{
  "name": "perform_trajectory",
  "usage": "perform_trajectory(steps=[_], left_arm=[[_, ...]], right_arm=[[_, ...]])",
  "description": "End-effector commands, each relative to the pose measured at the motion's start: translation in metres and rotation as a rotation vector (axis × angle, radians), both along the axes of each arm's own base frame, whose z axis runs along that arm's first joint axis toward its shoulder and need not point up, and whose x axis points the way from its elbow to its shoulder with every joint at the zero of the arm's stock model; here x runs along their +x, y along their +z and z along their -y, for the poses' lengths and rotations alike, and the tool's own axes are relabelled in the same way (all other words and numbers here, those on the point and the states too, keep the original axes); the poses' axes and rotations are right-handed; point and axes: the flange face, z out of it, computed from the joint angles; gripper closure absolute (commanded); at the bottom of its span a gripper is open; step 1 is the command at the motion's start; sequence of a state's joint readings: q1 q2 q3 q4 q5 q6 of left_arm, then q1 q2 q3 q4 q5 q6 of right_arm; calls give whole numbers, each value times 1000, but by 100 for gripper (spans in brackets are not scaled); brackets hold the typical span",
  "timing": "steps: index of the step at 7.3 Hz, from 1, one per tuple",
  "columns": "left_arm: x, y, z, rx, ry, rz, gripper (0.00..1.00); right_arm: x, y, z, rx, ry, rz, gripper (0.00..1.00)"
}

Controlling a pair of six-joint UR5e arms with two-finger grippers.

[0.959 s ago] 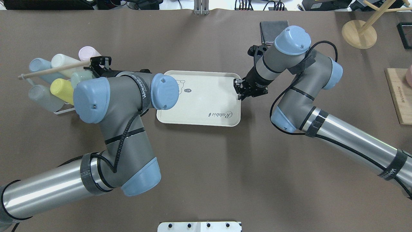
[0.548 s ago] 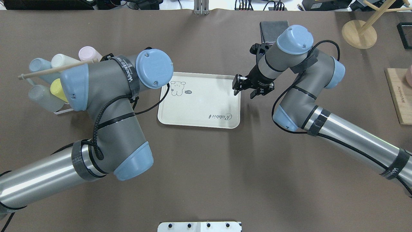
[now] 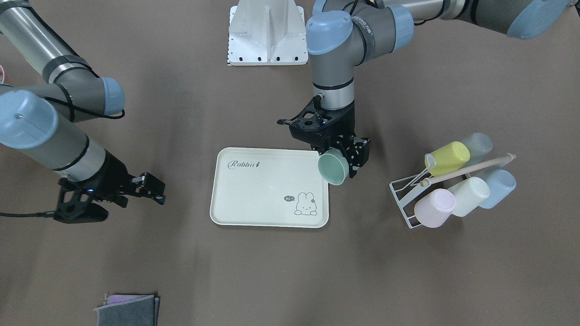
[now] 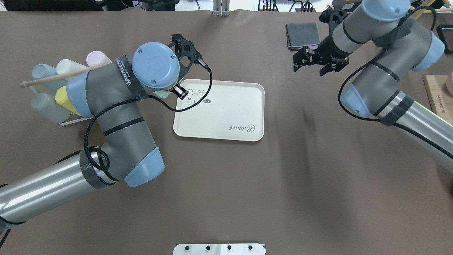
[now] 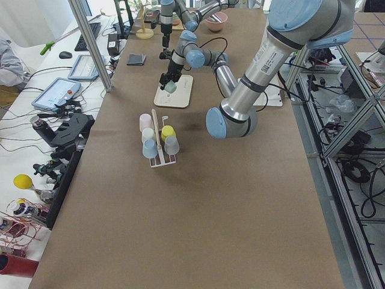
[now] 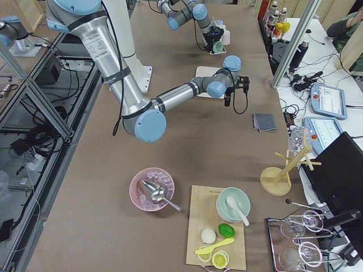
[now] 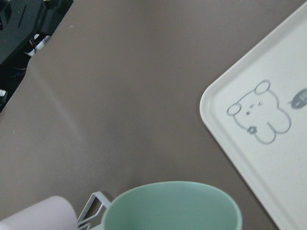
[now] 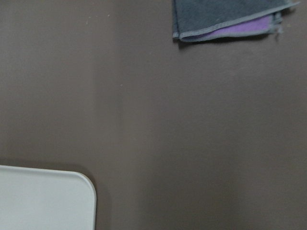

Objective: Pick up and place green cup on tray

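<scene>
checking front view: found left gripper (image 3: pixel 343 156) clamped on cup (image 3: pixel 333 169), held off the table at the tray (image 3: pixel 253 199) edge nearest the rack (image 3: pixel 421 183); noted cup tilted, mouth turned outward, long axis well off vertical. found right gripper (image 3: pixel 156 190) spread open, empty, well apart beyond the tray's opposite edge.

turning to overhead: seen only a sliver of cup (image 4: pixel 162 95) under the left wrist, just beside the tray (image 4: pixel 226 117) short edge; right gripper (image 4: pixel 313 67) open, near the cloth (image 4: pixel 300 33).

turning to left wrist view: seen cup (image 7: pixel 172 206) rim over bare table, tray (image 7: pixel 283 158) lying off to one side, bunny corner nearest.

judged: needs a short carry sideways onto the tray, away from the rack, then righting of the cup before lowering; left arm alone placed for it.
</scene>
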State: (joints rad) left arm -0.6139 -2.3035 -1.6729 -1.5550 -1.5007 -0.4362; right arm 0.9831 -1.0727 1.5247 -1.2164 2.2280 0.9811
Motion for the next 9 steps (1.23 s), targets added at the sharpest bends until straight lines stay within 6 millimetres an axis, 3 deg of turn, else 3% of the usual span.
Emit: perform_trajectory(steps=[1,2,3,4,5,6,8,9], left_arm=[[4,-9,0,126,-37,-266,96],[13,-5,7,208,-33,-386,94],[24,7,15,305,-31,-531,94],[19,5,12,355,-43,-600,94],[27,1,3,388,-97,-629,94],[64,5,-33,363,-207,-717,94],[101,19,-41,316,-313,-742,94],[118,21,-46,308,-371,-741,94]], right_arm=[[114,22,-30,95,-15,-140,0],[153,41,-53,137,-38,-255,0],[174,60,-72,160,-87,-347,0],[211,96,-82,191,-153,-404,0],[268,139,-91,253,-244,-464,0],[312,175,-111,196,-226,-452,0],[363,229,-149,51,-150,-357,0],[371,247,-151,9,-137,-306,0]])
